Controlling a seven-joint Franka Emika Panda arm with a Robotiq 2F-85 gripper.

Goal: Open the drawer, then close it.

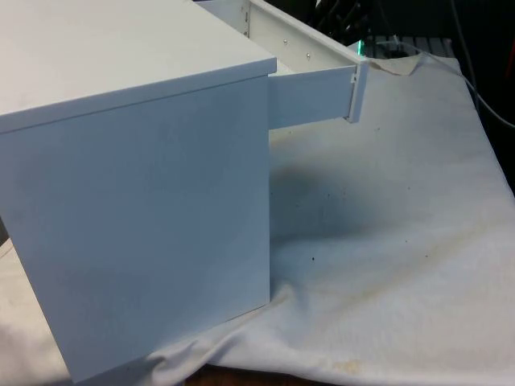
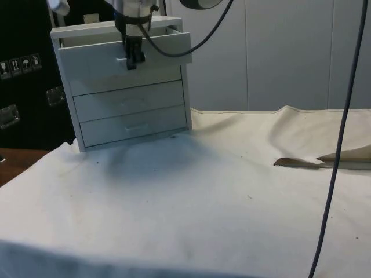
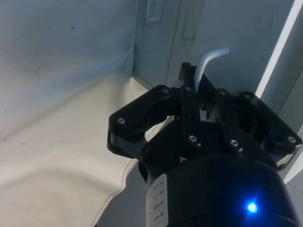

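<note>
White cloth is covering the table; upper left, the gripper is clamped on the open top drawer's handle.

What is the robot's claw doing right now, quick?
Gripper: shut on the handle of the top drawer, which is pulled out of the chest.

Front view hugs the chest's blank side; side view faces its drawers
</note>
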